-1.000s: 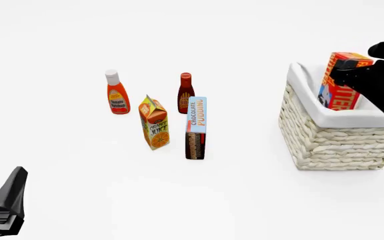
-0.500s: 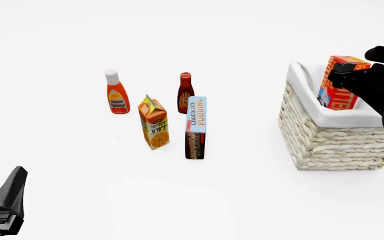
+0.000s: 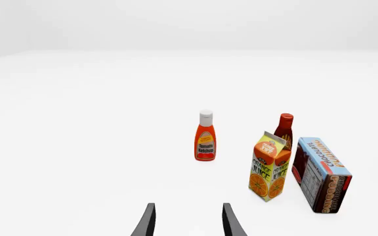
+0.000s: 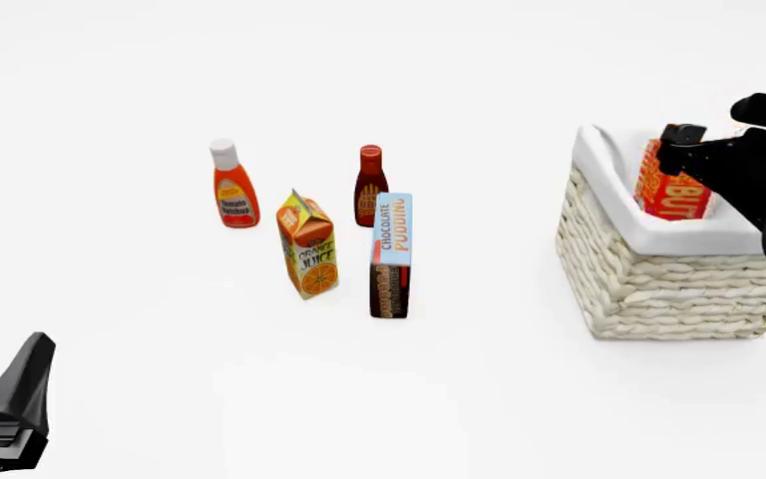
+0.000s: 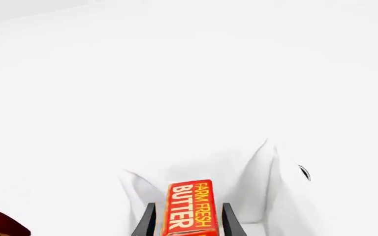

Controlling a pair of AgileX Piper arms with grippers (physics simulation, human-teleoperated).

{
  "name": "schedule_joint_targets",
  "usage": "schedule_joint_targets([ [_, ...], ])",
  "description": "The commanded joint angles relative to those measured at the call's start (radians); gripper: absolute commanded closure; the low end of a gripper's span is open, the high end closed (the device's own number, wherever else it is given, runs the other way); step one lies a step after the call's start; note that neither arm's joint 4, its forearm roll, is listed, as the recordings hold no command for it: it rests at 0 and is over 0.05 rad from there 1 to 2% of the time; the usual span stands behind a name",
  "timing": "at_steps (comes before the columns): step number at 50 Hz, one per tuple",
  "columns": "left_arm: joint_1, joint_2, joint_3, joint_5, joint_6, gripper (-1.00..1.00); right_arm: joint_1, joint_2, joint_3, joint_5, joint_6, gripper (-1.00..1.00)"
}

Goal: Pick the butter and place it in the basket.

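Note:
The butter (image 4: pixel 676 187), a red-orange box with yellow lettering, stands upright inside the basket (image 4: pixel 649 284), its lower part hidden behind the white cloth rim. My right gripper (image 4: pixel 684 138) hovers just above the box's top. In the right wrist view the butter (image 5: pixel 190 206) sits between the fingers (image 5: pixel 147 221) with small gaps on both sides, so the gripper is open; the basket's white lining (image 5: pixel 267 182) lies around it. My left gripper (image 4: pixel 17 394) rests open and empty at the near left corner, its fingers (image 3: pixel 148 223) spread apart.
A ketchup bottle (image 4: pixel 234 187), a dark sauce bottle (image 4: pixel 371 185), an orange juice carton (image 4: pixel 308 244) and a chocolate pudding box (image 4: pixel 391 254) stand grouped mid-table, well left of the basket.
The butter has dropped lower into the basket while my right gripper stayed at about the same height above it. The left arm has not moved.

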Motion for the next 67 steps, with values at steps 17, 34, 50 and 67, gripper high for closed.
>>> schedule_joint_targets([
  [17, 0.000, 0.000, 0.000, 0.000, 0.000, -1.00, -0.003, -0.015, 0.002, -0.016, 0.023, -1.00],
  [34, 0.000, 0.000, 0.000, 0.000, 0.000, -1.00, 0.011, -0.105, 0.012, 0.020, 0.014, -1.00],
  [50, 0.000, 0.000, 0.000, 0.000, 0.000, -1.00, 0.050, -0.303, -0.021, 0.171, -0.020, -1.00],
  [67, 0.000, 0.000, 0.000, 0.000, 0.000, -1.00, 0.164, -0.447, -0.179, 0.578, -0.007, -1.00],
])
